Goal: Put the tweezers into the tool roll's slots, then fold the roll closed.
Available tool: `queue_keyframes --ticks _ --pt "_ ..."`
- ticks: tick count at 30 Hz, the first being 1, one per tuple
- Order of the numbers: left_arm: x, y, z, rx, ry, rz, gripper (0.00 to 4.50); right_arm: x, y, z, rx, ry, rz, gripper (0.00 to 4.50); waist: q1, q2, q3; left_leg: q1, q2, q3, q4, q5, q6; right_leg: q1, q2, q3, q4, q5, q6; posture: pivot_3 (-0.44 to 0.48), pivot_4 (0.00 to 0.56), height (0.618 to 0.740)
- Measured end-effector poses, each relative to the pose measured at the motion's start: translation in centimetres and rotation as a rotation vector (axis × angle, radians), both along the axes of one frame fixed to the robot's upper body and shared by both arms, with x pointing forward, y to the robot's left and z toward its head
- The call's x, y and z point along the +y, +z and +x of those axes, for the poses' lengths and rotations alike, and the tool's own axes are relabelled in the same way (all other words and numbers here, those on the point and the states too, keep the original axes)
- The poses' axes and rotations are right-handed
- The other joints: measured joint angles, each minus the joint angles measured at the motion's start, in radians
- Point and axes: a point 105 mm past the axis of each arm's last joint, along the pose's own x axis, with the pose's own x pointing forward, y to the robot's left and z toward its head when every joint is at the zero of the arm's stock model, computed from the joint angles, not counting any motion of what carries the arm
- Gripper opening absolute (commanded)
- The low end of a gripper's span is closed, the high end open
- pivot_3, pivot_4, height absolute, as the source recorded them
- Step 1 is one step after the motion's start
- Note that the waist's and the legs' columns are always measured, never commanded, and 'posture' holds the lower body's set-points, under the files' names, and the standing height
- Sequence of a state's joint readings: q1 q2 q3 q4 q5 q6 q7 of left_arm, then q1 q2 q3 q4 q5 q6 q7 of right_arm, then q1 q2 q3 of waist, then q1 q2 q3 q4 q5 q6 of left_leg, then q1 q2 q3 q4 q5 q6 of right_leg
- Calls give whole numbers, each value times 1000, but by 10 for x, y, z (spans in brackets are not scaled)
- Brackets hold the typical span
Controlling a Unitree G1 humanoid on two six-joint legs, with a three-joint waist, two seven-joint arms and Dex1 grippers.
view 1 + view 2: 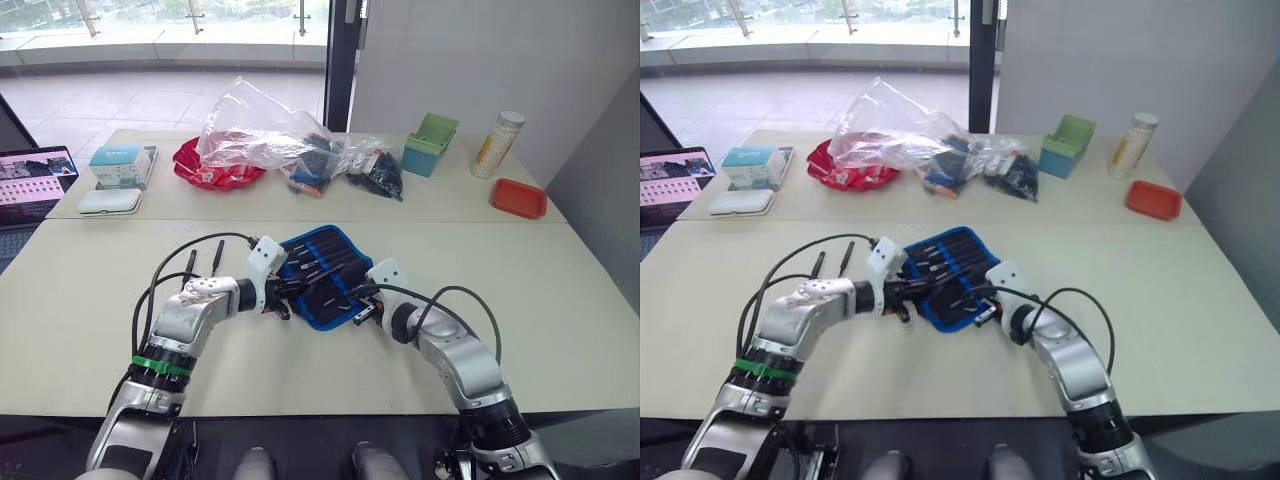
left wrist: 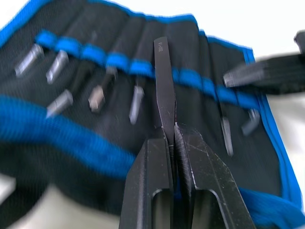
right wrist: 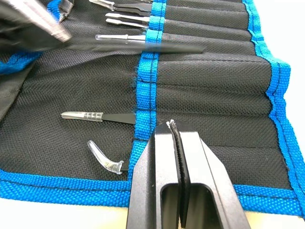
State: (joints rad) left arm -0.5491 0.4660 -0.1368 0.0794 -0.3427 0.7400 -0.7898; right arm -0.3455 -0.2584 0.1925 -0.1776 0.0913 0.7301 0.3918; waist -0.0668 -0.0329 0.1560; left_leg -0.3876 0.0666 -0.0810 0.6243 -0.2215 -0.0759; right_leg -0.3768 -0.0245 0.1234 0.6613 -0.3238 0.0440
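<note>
The roll (image 1: pixel 322 272) is black mesh fabric with bright blue edging and a blue band across its slots (image 3: pixel 209 71). The tweezers (image 2: pixel 163 90) are black, some with clear tips. Both grippers' fingers (image 3: pixel 178 183) are black. The table (image 1: pixel 560 290) is pale cream. At upper centre, a clear bag (image 1: pixel 265 135) lies over a red dish (image 1: pixel 205 170). Upper right: a green box (image 1: pixel 430 143), a white speckled cylinder (image 1: pixel 497 145) and an orange-red tray (image 1: pixel 518 198).
</note>
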Motion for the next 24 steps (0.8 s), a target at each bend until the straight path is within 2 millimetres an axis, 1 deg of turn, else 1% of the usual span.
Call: queue_keyframes --ticks 6,10,19,24 --pt "12 6 -9 -3 -18 69 11 1 0 0 -1 3 0 0 0 0 0 0 0 0 0 0 0 -1 0 0 0 0 0 0 150 740" --pt "19 4 -14 11 -22 96 11 1 0 0 -1 3 1 0 0 0 0 -1 0 0 0 0 0 -1 0 0 0 0 0 0 150 740" --pt "23 -1 -19 57 -22 139 11 1 1 0 -3 2 2 0 0 0 0 -2 0 0 0 0 0 -3 0 0 1 0 0 0 150 740" --pt "29 0 -20 61 -18 165 11 1 1 -1 -3 0 5 0 0 0 0 -3 0 0 0 0 0 -4 0 0 1 0 0 0 150 740"
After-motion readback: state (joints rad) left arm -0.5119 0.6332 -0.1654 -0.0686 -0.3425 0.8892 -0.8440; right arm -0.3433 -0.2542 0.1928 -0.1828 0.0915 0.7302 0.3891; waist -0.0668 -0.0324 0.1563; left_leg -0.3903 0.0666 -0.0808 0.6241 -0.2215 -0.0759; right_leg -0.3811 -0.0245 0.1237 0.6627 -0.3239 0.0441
